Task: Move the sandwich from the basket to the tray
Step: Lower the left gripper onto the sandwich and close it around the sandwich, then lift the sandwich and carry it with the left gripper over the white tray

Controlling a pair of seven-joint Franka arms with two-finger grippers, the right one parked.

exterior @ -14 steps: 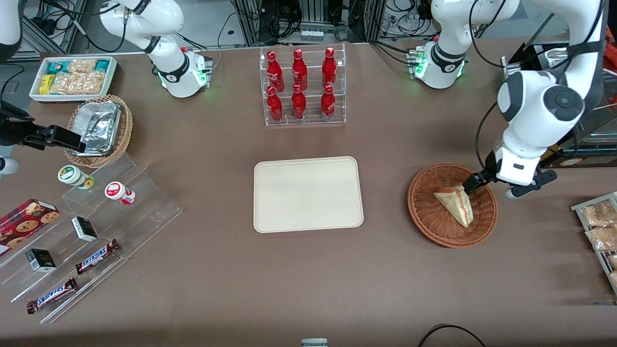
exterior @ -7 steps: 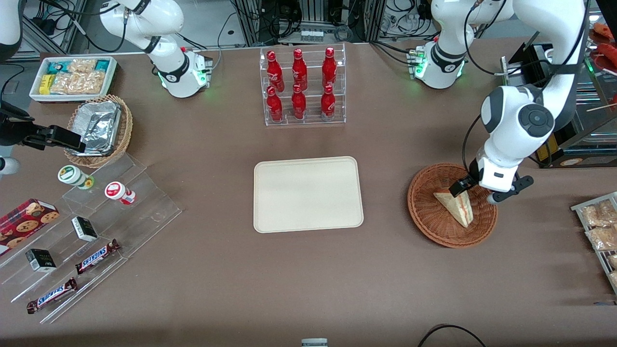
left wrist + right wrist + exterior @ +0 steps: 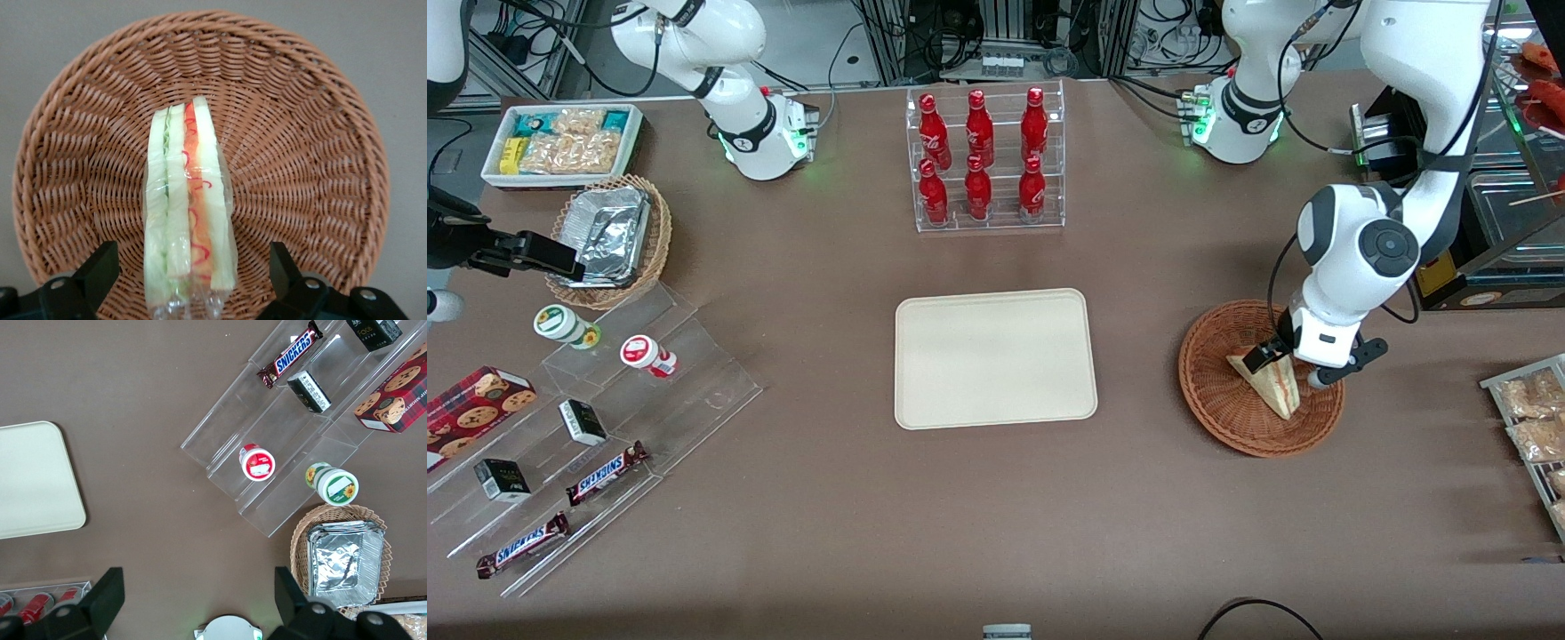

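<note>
Gripper (image 3: 190,280) sits low over the basket (image 3: 1218,413), fingers (image 3: 100,267) spread wide, nothing held. Sandwich (image 3: 189,207) lies in the basket middle, straddled by the fingers, one on each flat bread face, neither touching yet by the look of it. Its long axis runs straight away from the wrist, cut edge up, so closing across the thin dimension should work. Tray (image 3: 996,357) lies well apart, toward the parked arm's end.

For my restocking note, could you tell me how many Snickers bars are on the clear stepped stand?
2: both Snickers bars in line on the lowest step nearest the front camera. The gripper is over the basket.
</note>
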